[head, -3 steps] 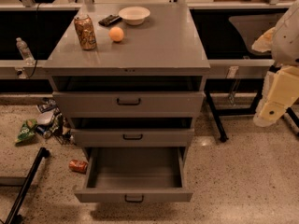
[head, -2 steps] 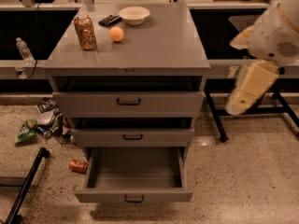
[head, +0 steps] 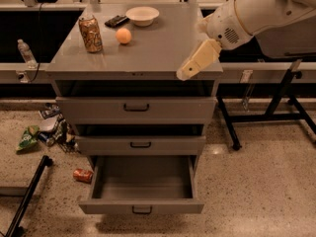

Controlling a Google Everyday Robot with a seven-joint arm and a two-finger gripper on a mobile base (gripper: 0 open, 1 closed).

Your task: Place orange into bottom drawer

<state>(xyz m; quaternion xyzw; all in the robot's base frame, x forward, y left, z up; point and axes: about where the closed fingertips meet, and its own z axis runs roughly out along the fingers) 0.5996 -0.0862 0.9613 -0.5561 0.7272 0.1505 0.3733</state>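
Note:
The orange [head: 124,35] sits on the grey cabinet top [head: 158,48], left of centre, between the soda can and the white bowl. The bottom drawer [head: 143,207] is pulled out and open, and its inside shows nothing in it. My gripper [head: 190,68] hangs from the white arm [head: 252,11] over the cabinet top's front right corner. It is well to the right of the orange, apart from it, and holds nothing that I can see.
A gold-and-red soda can [head: 90,33], a white bowl [head: 142,15] and a black object [head: 117,20] stand near the orange. The two upper drawers [head: 136,110] are nearly closed. A red can [head: 83,175], litter [head: 44,132] and a black bar [head: 27,196] lie on the floor to the left. Black table legs [head: 261,117] stand to the right.
My arm has swung left, from the picture's right edge to above the cabinet top's front right corner. The orange and the drawers have not moved.

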